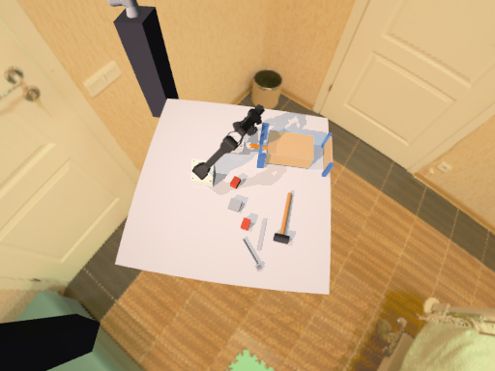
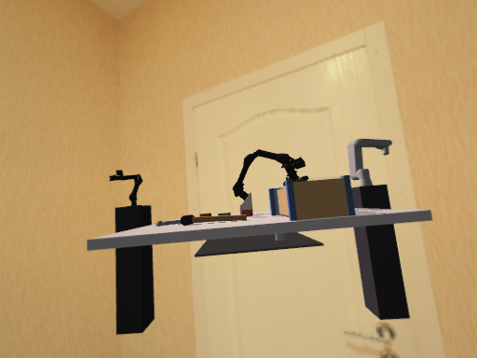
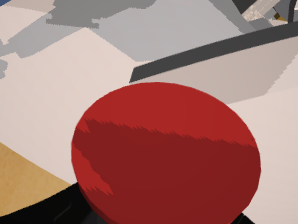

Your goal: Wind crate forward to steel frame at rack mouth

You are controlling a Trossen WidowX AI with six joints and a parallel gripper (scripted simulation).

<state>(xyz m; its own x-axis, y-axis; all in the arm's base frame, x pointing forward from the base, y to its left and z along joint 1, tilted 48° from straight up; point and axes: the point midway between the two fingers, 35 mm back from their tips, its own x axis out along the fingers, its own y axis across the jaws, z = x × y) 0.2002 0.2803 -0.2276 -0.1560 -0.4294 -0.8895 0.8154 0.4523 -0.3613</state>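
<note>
My gripper (image 1: 251,129) (image 2: 301,178) (image 3: 154,175) is shut on the winch handle's round red knob (image 3: 165,150), whose top fills the middle of the wrist view. A flat dark-edged bar (image 3: 210,52) runs beyond the knob to the upper right. The brown crate (image 1: 290,149) (image 2: 282,201) sits flat, as far as seen, inside the clear-panelled cubby. Its front is close behind the blue posts (image 1: 261,159) at the mouth; I cannot tell whether it touches the frame. An orange strap (image 1: 254,146) leads out of the mouth. The winch and the key are hidden.
On the bench (image 1: 174,232) are a hammer (image 1: 286,213), a wrench (image 1: 251,252), a pale strip (image 1: 262,234), a grey block (image 1: 235,204) and two red blocks (image 1: 235,182) (image 1: 246,223). The cubby's blue rear posts (image 1: 328,169) stand near the bench's right edge.
</note>
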